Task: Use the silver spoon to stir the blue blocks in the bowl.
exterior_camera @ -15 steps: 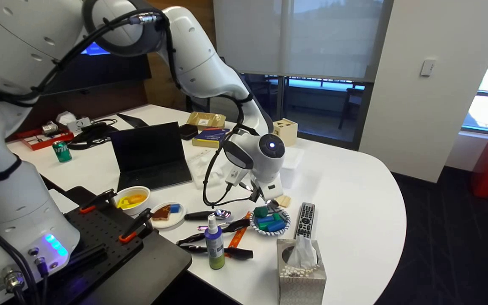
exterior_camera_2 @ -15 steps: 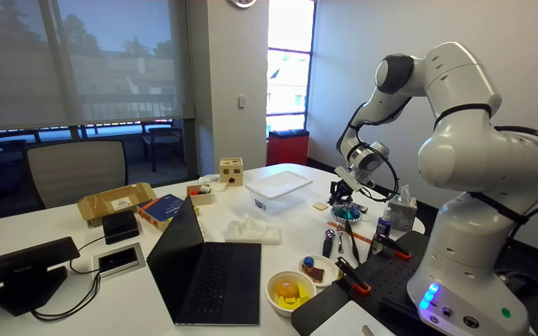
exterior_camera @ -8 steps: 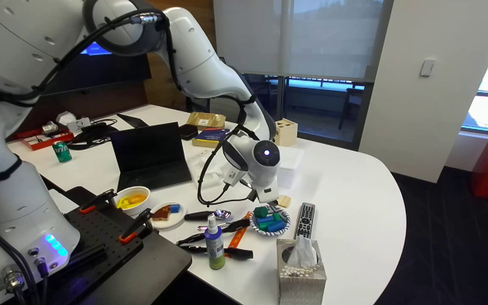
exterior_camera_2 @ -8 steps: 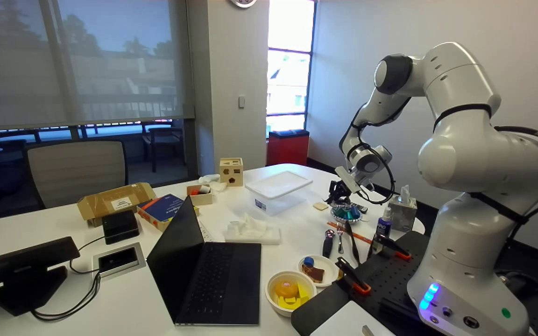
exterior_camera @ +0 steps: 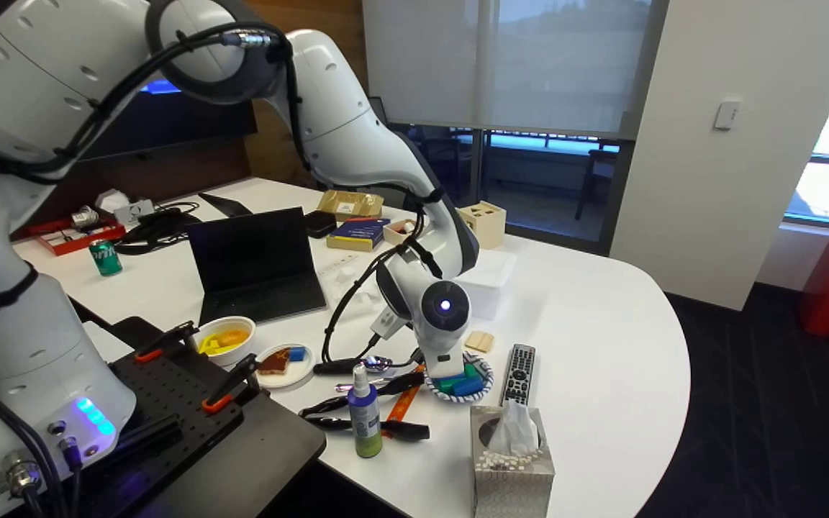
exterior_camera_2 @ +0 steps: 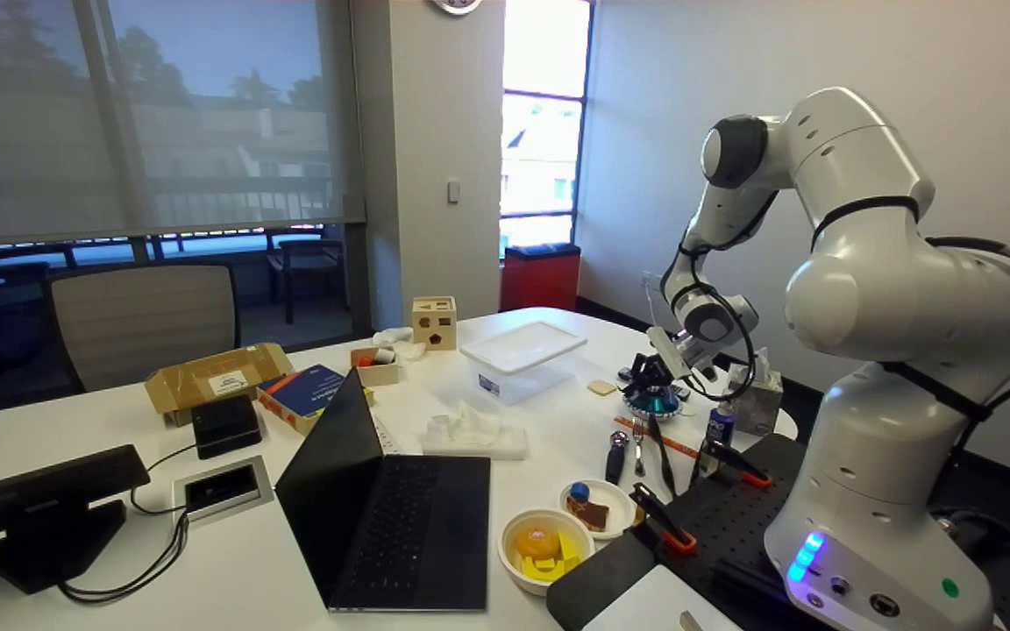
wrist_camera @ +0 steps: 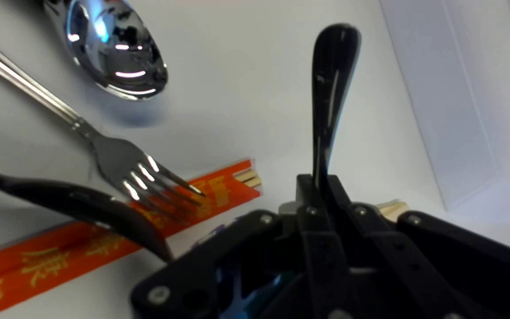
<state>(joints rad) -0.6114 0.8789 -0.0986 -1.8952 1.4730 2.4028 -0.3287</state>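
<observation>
The bowl (exterior_camera: 485,368) has a striped rim and holds blue blocks (exterior_camera: 468,386) among green ones. The bowl also shows in an exterior view (exterior_camera_2: 656,414), partly behind the gripper. My gripper (wrist_camera: 320,181) is shut on the thin handle of the silver spoon (wrist_camera: 334,75), which looks dark and shiny and stands up from the fingertips in the wrist view. The spoon's head is hidden below the gripper. In an exterior view my gripper (exterior_camera_2: 642,377) is over the bowl. Blue-teal bits show between the gripper's linkages in the wrist view. Whether the spoon touches the blocks cannot be told.
Beside the bowl lie a fork (wrist_camera: 126,164), a big black-handled spoon (wrist_camera: 117,48), a red chopstick sleeve (wrist_camera: 219,190) and black utensils. A spray bottle (exterior_camera: 365,421), tissue box (exterior_camera: 512,460), remote (exterior_camera: 519,374) and clear bin (exterior_camera_2: 522,359) stand around. A yellow-filled bowl (exterior_camera_2: 505,561) is near the base.
The hand has come lower and nearer the robot base, and its tilt has changed. It now covers part of the bowl and a green block in an exterior view. The spoon stays held.
</observation>
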